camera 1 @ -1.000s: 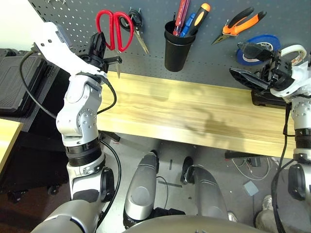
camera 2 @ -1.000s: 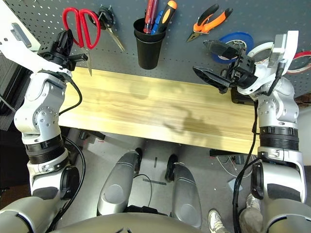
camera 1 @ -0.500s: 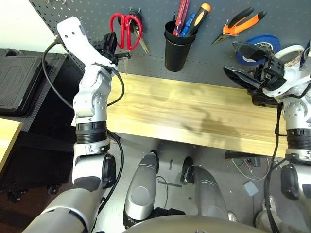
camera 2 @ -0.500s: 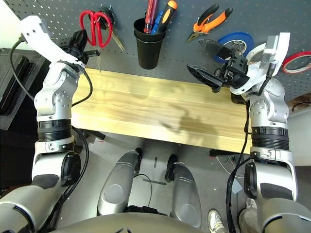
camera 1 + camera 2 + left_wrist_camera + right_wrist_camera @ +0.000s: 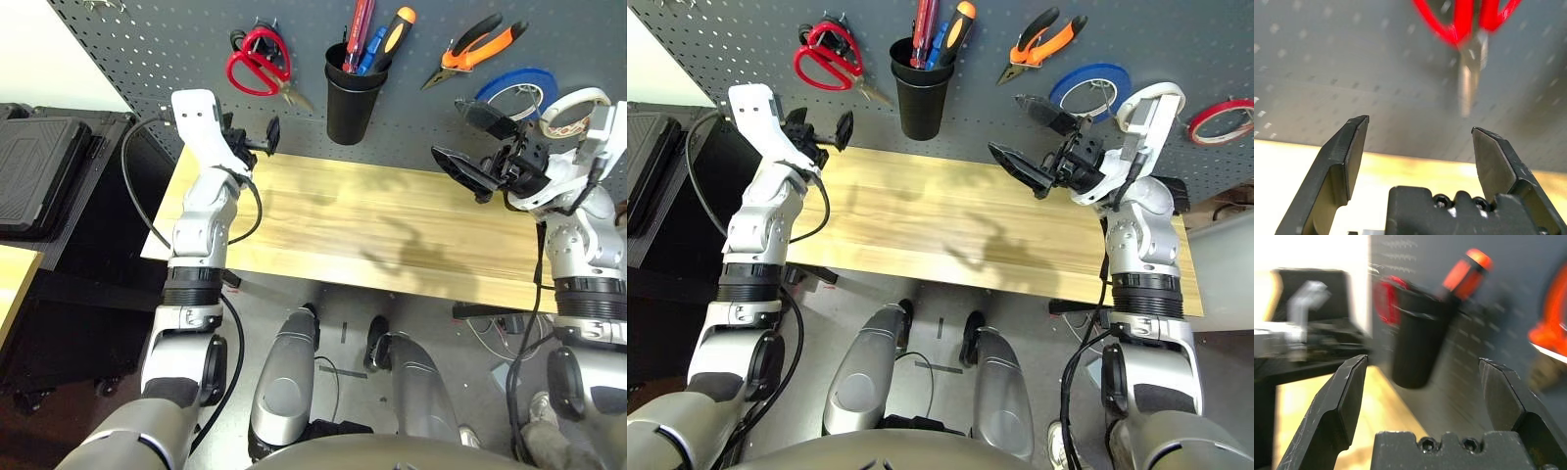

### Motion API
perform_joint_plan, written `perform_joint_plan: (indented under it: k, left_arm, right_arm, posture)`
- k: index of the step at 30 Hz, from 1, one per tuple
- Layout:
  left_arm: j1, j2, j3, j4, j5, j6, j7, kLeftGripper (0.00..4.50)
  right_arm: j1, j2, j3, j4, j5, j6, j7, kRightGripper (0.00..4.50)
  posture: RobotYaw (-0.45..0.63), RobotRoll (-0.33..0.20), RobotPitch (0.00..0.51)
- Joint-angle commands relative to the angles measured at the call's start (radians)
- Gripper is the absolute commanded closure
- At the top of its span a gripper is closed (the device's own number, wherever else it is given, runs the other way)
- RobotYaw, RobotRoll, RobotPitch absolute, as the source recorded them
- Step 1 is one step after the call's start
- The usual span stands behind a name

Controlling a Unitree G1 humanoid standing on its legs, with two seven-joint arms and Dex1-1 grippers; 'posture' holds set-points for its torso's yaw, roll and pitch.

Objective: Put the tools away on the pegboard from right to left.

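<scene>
Pegboard (image 5: 147, 39) behind a wooden table (image 5: 392, 230). Hung on it, left to right: red-handled scissors (image 5: 257, 63) over black-handled scissors (image 5: 238, 39), a black cup holder (image 5: 350, 93) containing the red-handled screwdriver (image 5: 359, 34) and other drivers, orange-and-black pliers (image 5: 477, 48), blue tape roll (image 5: 516, 86), white tape roll (image 5: 573, 106), and the red tape ring (image 5: 1220, 119). Left gripper (image 5: 257, 139), jaws spread and empty, sits just below the red-handled scissors. Right gripper (image 5: 473, 140), jaws likewise spread and empty, hovers near the blue tape roll.
</scene>
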Motion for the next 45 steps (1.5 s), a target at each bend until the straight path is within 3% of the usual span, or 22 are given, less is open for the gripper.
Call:
perform_joint_plan:
  k: [1,8,15,23,30,45]
  left_arm:
    - [0.080,0.011,-0.005,0.006,0.039,-0.085,-0.007,0.02]
    - [0.167,0.033,0.025,0.092,0.068,-0.227,-0.003,0.02]
    - [0.163,0.052,0.068,0.229,0.044,-0.374,-0.037,0.02]
    - [0.160,0.064,0.118,0.339,0.001,-0.483,-0.100,0.02]
    - [0.156,0.089,0.141,0.381,-0.012,-0.513,-0.121,0.02]
    - [0.187,0.091,0.173,0.362,-0.007,-0.518,-0.063,0.02]
  right_arm:
    - [0.072,0.018,-0.018,0.023,-0.089,-0.002,-0.187,0.00]
    - [0.169,0.047,-0.044,0.111,-0.215,-0.114,-0.449,0.00]
    - [0.147,0.053,-0.114,0.300,-0.321,-0.277,-0.762,0.00]
    - [0.118,-0.019,-0.173,0.537,-0.388,-0.437,-1.016,0.00]
    - [0.120,-0.044,-0.176,0.629,-0.393,-0.512,-1.087,0.00]
    - [0.031,-0.059,-0.150,0.723,-0.388,-0.543,-1.063,0.00]
  posture:
    - [0.29,0.000,0.238]
    - [0.27,0.000,0.241]
    - [0.24,0.000,0.239]
    - [0.20,0.000,0.240]
    - [0.17,0.000,0.245]
    - [0.20,0.000,0.252]
